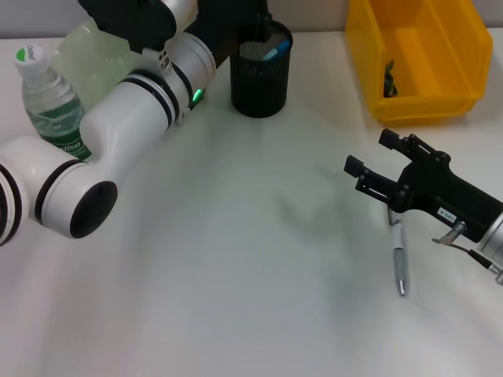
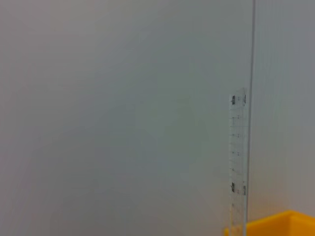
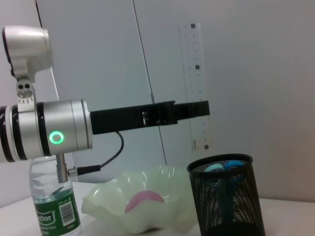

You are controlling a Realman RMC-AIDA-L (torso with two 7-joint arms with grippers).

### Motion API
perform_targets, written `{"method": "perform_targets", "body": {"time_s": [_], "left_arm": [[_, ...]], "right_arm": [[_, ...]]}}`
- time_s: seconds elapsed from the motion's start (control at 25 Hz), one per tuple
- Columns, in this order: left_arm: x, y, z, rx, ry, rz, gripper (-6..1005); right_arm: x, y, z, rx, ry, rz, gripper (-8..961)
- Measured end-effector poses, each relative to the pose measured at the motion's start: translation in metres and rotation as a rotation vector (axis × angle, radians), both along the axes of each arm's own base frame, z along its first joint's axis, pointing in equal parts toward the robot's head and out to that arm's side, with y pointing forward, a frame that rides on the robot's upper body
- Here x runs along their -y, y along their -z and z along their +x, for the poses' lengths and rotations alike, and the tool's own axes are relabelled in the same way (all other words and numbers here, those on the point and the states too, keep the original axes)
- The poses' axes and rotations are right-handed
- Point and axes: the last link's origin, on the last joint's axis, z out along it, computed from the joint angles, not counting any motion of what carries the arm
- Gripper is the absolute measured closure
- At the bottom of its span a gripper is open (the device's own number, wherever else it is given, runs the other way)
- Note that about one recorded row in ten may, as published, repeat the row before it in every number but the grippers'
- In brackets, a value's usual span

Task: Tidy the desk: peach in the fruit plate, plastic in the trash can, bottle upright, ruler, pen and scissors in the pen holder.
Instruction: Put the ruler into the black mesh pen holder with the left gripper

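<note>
Two grippers up: your left gripper (image 3: 199, 110) clamps clear ruler (image 3: 197, 83) upright above pen holder (image 1: 261, 69) at bench's far edge. Right gripper (image 1: 369, 169) spread, low, near right edge, pen (image 1: 399, 259) flat just beneath. Bench middle open. Bottle (image 1: 49, 98) upright, far-left corner.

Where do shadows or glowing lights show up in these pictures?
Head view: soft grey shadows smudge the table beside the right tool, and a green light glows on the left arm. Right wrist view: that light appears as a ring.
</note>
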Motion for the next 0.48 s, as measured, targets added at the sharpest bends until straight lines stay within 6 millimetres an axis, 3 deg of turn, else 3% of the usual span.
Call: {"method": "perform_targets", "body": {"time_s": [0.48], "left_arm": [[0.0016, 0.0024, -0.0040, -0.015, -0.014, -0.010, 972]], "right_arm": [[-0.0014, 0.0001, -0.0004, 0.003, 0.000, 0.000, 127]]}}
